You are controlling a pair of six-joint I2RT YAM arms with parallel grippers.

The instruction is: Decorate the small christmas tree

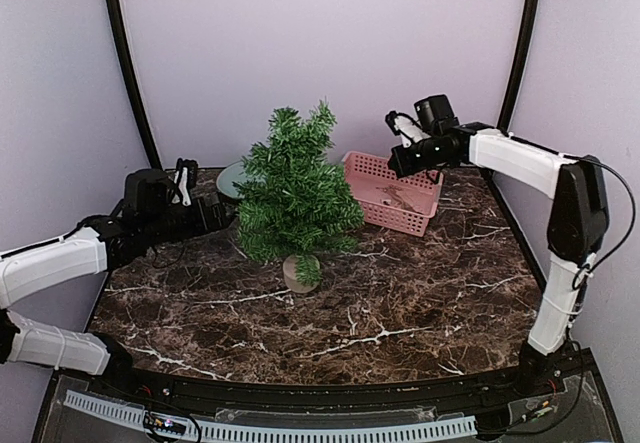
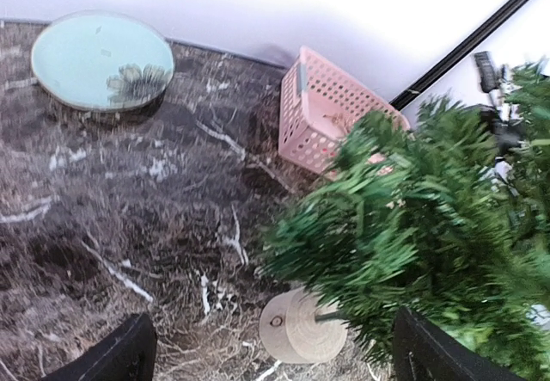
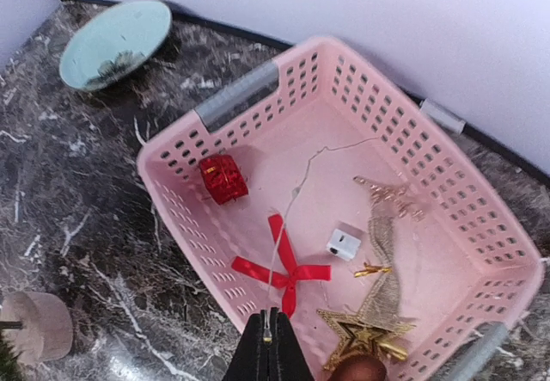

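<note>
Small christmas tree beside basket

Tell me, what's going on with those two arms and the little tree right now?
Left gripper open, beside the small christmas tree. Right gripper shut on thin wire over the pink basket. Tree upright, undecorated. Nothing seen between basket and tree.

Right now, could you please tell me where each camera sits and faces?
Top external: above and behind, facing down over the table, small christmas tree and pink basket; left arm, right arm show.
Left wrist: above the table, facing down at a slant beside the tree; open left fingers at the bottom corners.
Right wrist: above the basket, facing down; right fingers shut on a thin white cord.
Shared by both wrists: basket, teal plate.
</note>
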